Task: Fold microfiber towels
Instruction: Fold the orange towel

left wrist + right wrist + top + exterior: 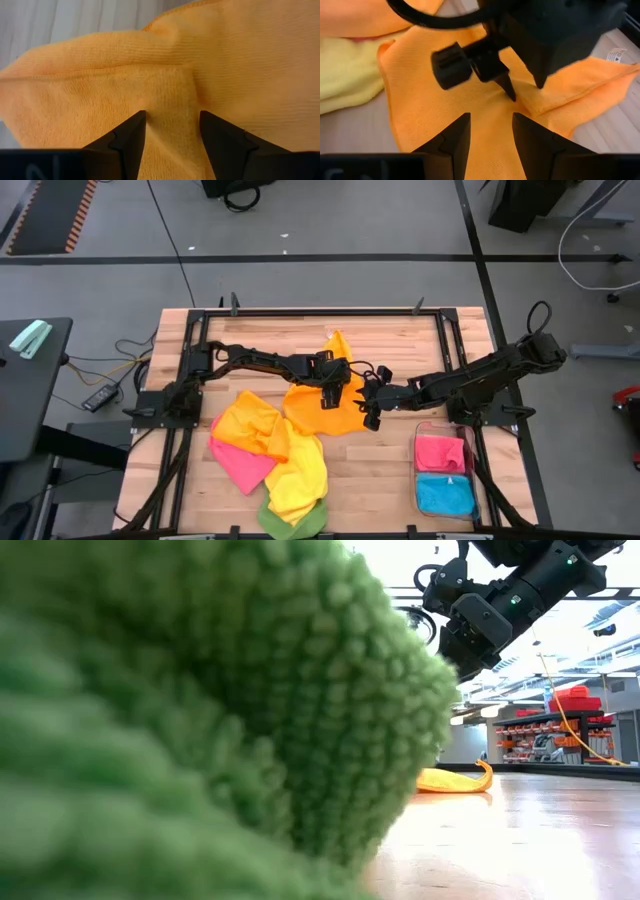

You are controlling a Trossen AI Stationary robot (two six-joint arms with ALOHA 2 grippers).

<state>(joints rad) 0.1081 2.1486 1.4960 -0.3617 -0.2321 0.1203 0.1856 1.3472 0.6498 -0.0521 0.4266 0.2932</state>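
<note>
The left pincer [333,390] stands over the orange towel [322,408] near the middle of the counter [400,470], its fingers [131,137] apart with a raised ridge of the cloth between them; whether they already pinch that ridge I cannot tell. The right pincer [372,408] is just beside it, at the towel's edge on the right-arm side, fingers [454,137] apart over the flat cloth and holding nothing that shows. The orange towel lies spread but rumpled, with one corner pulled out toward the far edge of the counter, so its long axis runs from the middle toward that far edge; a white label [617,54] shows at one of its edges. I judge this towel to be mid-fold, no clean crease made yet. Toward the near edge a loose heap waits: an orange-yellow towel [255,425], a pink one [238,463], a yellow one [298,475] and a green one [293,522] at the near edge itself, all unfolded. In the clear bin [420,495] by the near right corner lie a pink towel [440,453] and a blue towel [445,495], looking folded, so roughly two are done and five are left.
</note>
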